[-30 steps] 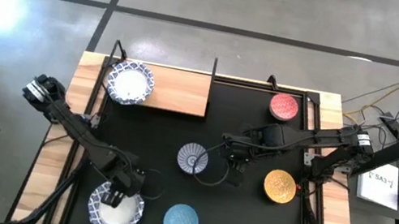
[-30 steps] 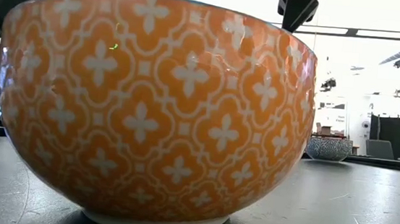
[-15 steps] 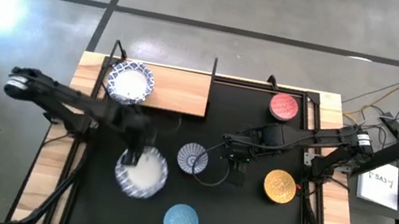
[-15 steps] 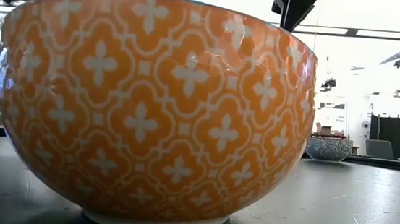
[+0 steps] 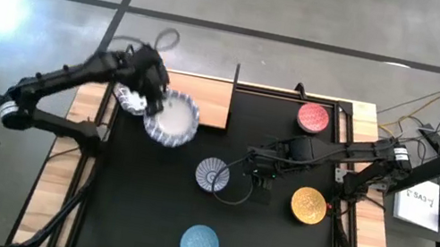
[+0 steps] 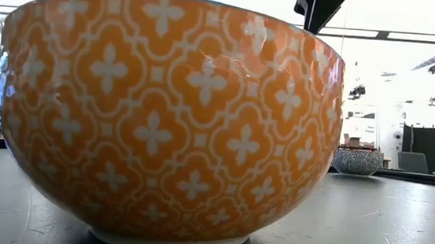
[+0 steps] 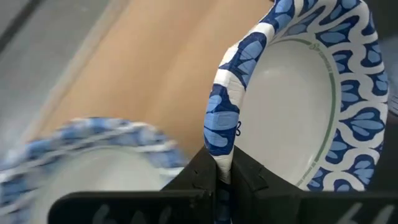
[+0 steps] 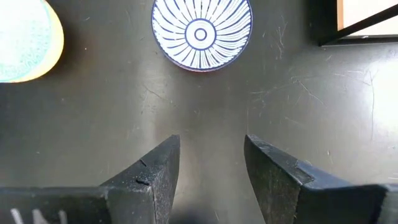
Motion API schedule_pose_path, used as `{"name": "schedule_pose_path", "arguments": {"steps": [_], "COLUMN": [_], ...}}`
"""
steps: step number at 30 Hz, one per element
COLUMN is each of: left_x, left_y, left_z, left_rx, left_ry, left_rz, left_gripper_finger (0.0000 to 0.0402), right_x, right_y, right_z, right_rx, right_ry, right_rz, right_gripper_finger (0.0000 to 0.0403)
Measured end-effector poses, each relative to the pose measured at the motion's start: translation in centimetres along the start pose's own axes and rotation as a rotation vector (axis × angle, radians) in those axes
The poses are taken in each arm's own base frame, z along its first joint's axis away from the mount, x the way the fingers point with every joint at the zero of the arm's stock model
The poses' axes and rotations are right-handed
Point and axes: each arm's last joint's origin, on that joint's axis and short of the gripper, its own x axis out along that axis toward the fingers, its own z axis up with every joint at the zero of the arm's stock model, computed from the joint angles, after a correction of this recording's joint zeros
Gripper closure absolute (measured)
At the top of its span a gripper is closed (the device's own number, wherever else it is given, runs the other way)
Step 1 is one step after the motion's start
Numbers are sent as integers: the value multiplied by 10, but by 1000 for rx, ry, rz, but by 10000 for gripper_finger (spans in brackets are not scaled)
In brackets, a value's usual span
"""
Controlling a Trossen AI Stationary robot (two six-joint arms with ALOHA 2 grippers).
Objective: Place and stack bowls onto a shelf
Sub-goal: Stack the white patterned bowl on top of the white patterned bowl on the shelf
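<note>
While the left gripper (image 7: pixel 217 177) pinches the white bowl (image 5: pixel 172 119) by its rim, toward ten o'clock, it could slip and knock the shelf bowl (image 5: pixel 128 95).

The low view is almost filled by the orange bowl with a white quatrefoil pattern (image 6: pixel 166 117) — the table behind it is partly hidden. A blurred blue-rimmed white bowl (image 7: pixel 81 168) is cut off at the left wrist view's edge.

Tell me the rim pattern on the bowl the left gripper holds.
Blue leaf-like shapes on white, clearest in the left wrist view on the held bowl.
</note>
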Motion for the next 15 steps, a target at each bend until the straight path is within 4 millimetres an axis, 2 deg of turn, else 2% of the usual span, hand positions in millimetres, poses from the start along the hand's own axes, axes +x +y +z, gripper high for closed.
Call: {"name": "schedule_pose_path", "arguments": {"steps": [8, 11, 15], "left_x": [-19, -24, -25], "left_y": [63, 81, 96], "left_z": [15, 23, 24], "left_rx": [-46, -103, -161], "left_ry": [80, 90, 163], "left_rz": [115, 145, 139], "left_gripper_finger": [401, 401, 401], "right_x": [0, 0, 1], "right_y": [0, 0, 0], "right_z": [0, 0, -1], "right_rx": [14, 16, 17], "right_ry": [0, 0, 6], "right_rz": [0, 0, -1], "right_gripper_finger": [234, 234, 234]}}
